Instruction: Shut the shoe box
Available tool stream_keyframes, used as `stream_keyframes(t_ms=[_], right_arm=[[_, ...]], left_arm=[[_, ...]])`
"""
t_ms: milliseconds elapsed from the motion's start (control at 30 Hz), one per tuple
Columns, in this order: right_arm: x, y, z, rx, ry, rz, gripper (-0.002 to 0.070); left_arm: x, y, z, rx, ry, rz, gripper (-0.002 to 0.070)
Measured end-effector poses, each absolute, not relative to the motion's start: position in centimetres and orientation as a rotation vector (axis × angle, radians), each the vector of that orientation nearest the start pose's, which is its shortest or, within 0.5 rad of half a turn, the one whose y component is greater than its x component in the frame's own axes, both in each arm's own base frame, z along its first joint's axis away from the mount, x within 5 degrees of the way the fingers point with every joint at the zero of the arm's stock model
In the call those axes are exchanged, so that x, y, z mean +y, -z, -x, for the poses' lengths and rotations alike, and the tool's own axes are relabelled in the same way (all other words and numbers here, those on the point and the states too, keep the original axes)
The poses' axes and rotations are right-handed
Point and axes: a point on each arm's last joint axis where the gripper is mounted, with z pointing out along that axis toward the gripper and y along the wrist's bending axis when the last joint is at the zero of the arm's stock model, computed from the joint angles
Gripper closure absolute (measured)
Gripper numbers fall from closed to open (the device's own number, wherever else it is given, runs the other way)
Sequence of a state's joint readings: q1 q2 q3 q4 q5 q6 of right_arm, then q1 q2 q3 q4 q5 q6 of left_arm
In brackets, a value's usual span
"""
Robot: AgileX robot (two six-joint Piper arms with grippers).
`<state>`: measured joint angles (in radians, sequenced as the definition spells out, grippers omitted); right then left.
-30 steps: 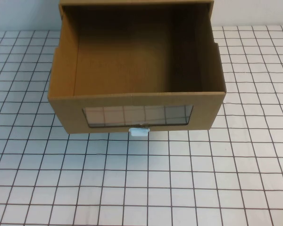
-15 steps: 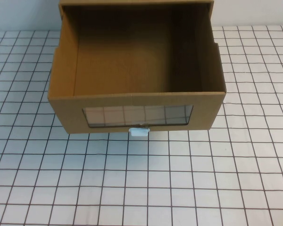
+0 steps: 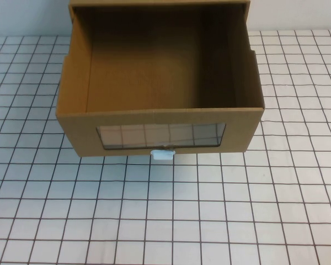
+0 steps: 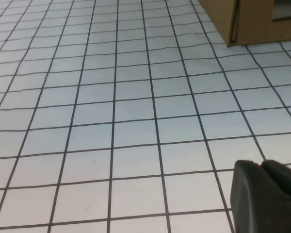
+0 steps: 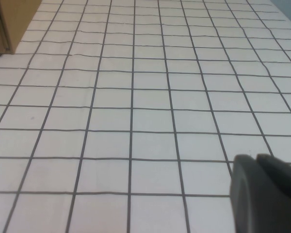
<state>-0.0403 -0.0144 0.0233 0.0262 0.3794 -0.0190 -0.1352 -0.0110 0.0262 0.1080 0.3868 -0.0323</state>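
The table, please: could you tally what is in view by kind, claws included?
Cardboard shoe box, drawer pulled open, empty: 1
White pull tab under its window: 1
Claws: 2, left claw and right claw, both low over bare gridded table, away from the box
Total: 4

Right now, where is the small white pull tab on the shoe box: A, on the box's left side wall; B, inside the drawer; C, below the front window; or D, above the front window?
C: on the shoe box, the white pull tab sits just under the clear window. The left gripper and right gripper hang over the gridded table, away from the box.
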Motion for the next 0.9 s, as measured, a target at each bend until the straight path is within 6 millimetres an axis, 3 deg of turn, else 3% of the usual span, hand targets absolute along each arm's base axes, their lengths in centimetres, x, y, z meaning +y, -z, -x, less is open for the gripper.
stream_keyframes(t_ms=[233, 400, 600, 767, 900], right_arm=[[-0.1, -17.2, -5.2, 1.868, 0.015, -0.036, 0.0690], [-0.2, -18.3, -5.5, 1.745, 0.019, -0.036, 0.0689], [-0.2, -21.4, -5.5, 1.409, 0.029, -0.035, 0.0689], [-0.3, -24.3, -4.5, 1.069, 0.038, -0.034, 0.0690], [-0.3, -25.4, -3.8, 0.921, 0.041, -0.033, 0.0689]], left_arm=[[-0.3, -17.0, -5.2, 1.876, 0.009, -0.161, 0.0680], [-0.4, -17.8, -5.4, 1.793, 0.022, -0.156, 0.0680], [-0.8, -21.1, -5.5, 1.424, 0.083, -0.132, 0.0680], [-1.0, -24.2, -4.5, 1.067, 0.119, -0.128, 0.0680], [-1.0, -25.3, -3.7, 0.916, 0.133, -0.126, 0.0680]])
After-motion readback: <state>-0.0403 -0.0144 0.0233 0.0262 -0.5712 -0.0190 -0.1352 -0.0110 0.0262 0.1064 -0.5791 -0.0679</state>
